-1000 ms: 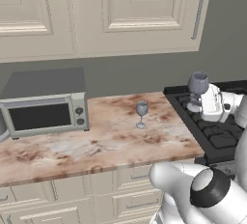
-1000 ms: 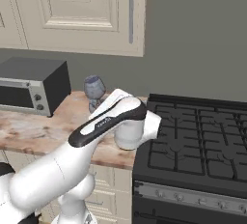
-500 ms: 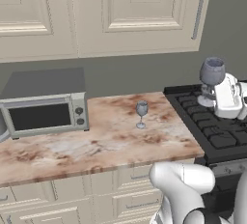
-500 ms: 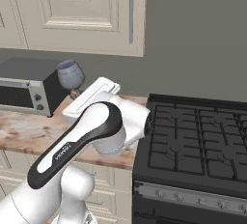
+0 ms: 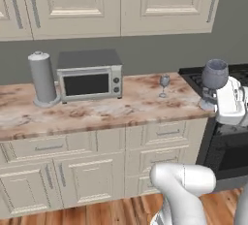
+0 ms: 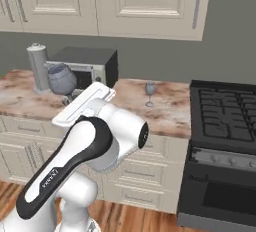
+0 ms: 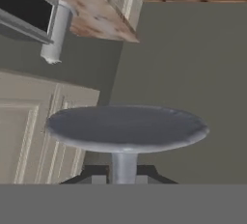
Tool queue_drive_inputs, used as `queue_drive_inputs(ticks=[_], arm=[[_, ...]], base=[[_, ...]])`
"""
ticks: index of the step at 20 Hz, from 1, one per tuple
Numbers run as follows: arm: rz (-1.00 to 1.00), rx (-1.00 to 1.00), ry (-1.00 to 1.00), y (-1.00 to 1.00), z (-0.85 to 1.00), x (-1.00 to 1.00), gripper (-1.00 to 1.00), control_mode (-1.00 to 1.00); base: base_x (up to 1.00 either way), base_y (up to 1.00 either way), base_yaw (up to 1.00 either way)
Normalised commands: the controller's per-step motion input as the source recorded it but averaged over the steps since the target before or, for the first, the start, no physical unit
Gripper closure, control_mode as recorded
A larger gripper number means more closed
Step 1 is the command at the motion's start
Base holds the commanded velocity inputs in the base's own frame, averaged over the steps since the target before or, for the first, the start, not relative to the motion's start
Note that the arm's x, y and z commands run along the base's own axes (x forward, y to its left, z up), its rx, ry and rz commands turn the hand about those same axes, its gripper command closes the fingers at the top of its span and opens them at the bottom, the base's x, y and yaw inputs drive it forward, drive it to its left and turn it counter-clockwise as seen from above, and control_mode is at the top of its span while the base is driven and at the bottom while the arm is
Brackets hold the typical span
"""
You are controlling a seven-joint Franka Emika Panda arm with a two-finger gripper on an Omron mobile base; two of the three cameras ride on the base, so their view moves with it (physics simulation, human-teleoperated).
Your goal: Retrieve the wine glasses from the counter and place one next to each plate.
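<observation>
My gripper [image 7: 124, 177] is shut on the stem of one grey-blue wine glass [image 5: 214, 75], which it holds in the air off the counter. In the hand view the glass's round foot [image 7: 126, 129] spreads just above the dark fingertips [image 7: 94, 174]. From the right base view the same glass [image 6: 62, 79] rides on the end of the hand, in front of the toaster oven. The other wine glass [image 5: 164, 84] stands upright on the marbled counter [image 5: 97, 113] near the stove, also seen as a small glass [image 6: 150, 94] from the right. The plates are out of view.
A grey toaster oven [image 5: 89, 76] and a tall grey canister [image 5: 42, 78] stand at the back of the counter. A black stove [image 6: 225, 126] adjoins the counter on the right. Cream cabinets hang above, drawers sit below, and wood floor lies in front.
The whole picture has shifted: the base has backed away from the counter, so floor and lower cabinets now show. The hand has kept its grip on the glass and has swung with it.
</observation>
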Motion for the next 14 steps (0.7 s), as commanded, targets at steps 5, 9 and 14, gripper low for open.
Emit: queue_drive_inputs(ticks=[5,9,14], arm=[[0.00,0.00,0.00,0.00,0.00,0.00,1.00,1.00],[0.00,0.00,0.00,0.00,0.00,0.00,1.00,1.00],[0.00,0.00,0.00,0.00,0.00,0.00,1.00,1.00]], base=[[-0.52,0.62,0.56],[-0.03,0.01,0.90],[-0.02,0.00,0.91]])
